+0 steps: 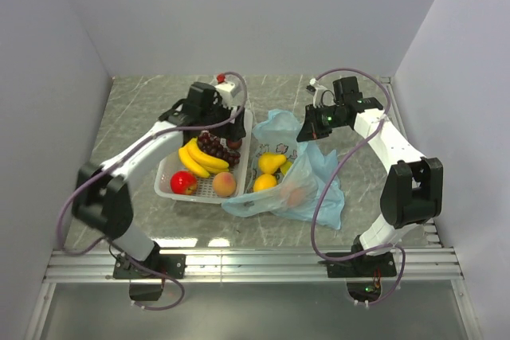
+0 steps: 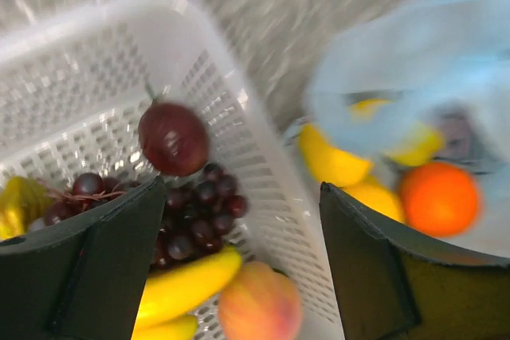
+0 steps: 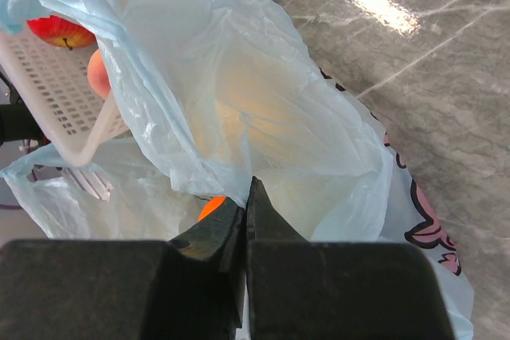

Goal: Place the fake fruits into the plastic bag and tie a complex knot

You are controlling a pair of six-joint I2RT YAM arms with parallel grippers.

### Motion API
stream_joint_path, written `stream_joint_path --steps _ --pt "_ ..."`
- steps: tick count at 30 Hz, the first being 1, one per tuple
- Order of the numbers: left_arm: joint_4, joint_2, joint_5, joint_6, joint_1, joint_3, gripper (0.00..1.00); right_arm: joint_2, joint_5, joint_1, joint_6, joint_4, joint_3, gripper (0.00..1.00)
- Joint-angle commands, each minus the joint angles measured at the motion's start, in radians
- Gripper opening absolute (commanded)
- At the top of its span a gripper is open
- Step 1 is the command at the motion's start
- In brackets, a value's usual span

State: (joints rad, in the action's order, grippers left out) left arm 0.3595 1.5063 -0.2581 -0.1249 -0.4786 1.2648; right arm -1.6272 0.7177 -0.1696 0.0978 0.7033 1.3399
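Observation:
The white basket (image 1: 169, 173) holds yellow bananas (image 1: 199, 158), dark grapes (image 1: 217, 147), a red apple (image 1: 183, 182) and a peach (image 1: 225, 184). My left gripper (image 1: 229, 131) hovers open and empty over the basket's far end. In its wrist view its jaws (image 2: 241, 189) stand wide apart above the grapes (image 2: 195, 212), a banana (image 2: 187, 284), the peach (image 2: 259, 304) and a dark red round fruit (image 2: 173, 138). The light-blue bag (image 1: 319, 181) lies right of the basket, with a yellow pear, another yellow fruit and an orange (image 1: 293, 194) inside. My right gripper (image 1: 309, 133) is shut on the bag's film (image 3: 263, 117), lifting its edge.
Grey walls close in the marble table (image 1: 143, 109) on the left, back and right. A metal rail (image 1: 255, 260) runs along the near edge by the arm bases. The basket's wall (image 3: 48, 85) sits against the bag.

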Motion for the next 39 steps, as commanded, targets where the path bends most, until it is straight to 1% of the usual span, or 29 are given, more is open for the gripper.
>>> stream_joint_path --steps 1,2,5,9,13,16,19,22,23,24,25,28,29,30,33,36,37,39 --pt "0.033 0.11 0.071 0.007 0.006 0.079 0.83 0.047 -0.009 0.001 0.013 -0.01 0.007 0.0" --pt "0.032 0.156 0.089 0.008 0.008 0.085 0.83 0.049 -0.011 0.001 0.014 -0.007 0.005 0.0" --pt "-0.002 0.215 0.111 0.008 0.009 0.09 0.82 0.053 -0.014 0.001 0.019 -0.001 0.001 0.0" --pt "-0.042 0.267 0.131 0.019 0.012 0.077 0.81 0.053 -0.015 0.001 0.02 0.001 -0.004 0.0" --pt "-0.053 0.322 0.125 0.016 0.02 0.096 0.79 0.046 -0.015 0.004 0.025 0.004 -0.002 0.0" --pt "-0.068 0.357 0.123 0.022 0.023 0.108 0.79 0.041 -0.012 0.004 0.023 -0.001 -0.004 0.0" --pt "-0.051 0.4 0.122 0.031 0.025 0.134 0.8 0.035 -0.011 0.002 0.022 0.001 -0.001 0.0" --pt "-0.025 0.437 0.115 0.033 0.034 0.151 0.79 0.033 -0.012 0.002 0.025 0.002 0.004 0.0" --pt "-0.022 0.439 0.111 0.034 0.04 0.151 0.77 0.033 -0.012 0.001 0.025 0.004 0.005 0.0" --pt "-0.018 0.434 0.111 0.034 0.043 0.151 0.73 0.035 -0.012 0.001 0.025 0.004 0.007 0.0" --pt "-0.016 0.427 0.109 0.034 0.046 0.15 0.71 0.035 -0.014 0.002 0.025 0.005 0.007 0.0" --pt "0.001 0.353 0.095 0.01 0.066 0.143 0.64 0.035 -0.009 0.002 0.026 0.007 0.007 0.0" --pt "0.028 0.304 0.091 -0.004 0.077 0.146 0.63 0.035 -0.004 0.001 0.023 0.007 0.007 0.0" --pt "0.042 0.277 0.05 -0.019 0.083 0.15 0.61 0.035 -0.003 0.002 0.023 0.005 0.005 0.0" --pt "0.082 0.152 0.005 -0.045 0.089 0.139 0.58 0.036 -0.003 0.002 0.019 -0.001 0.002 0.0" --pt "0.102 0.043 -0.097 -0.047 0.09 0.111 0.58 0.033 -0.001 0.002 0.014 -0.004 0.007 0.0" --pt "0.101 0.02 -0.174 -0.059 0.089 0.081 0.57 0.035 0.002 0.001 0.008 -0.007 0.007 0.0" --pt "0.081 -0.024 -0.226 -0.09 0.08 0.032 0.57 0.033 0.009 0.002 -0.001 -0.011 0.011 0.0"
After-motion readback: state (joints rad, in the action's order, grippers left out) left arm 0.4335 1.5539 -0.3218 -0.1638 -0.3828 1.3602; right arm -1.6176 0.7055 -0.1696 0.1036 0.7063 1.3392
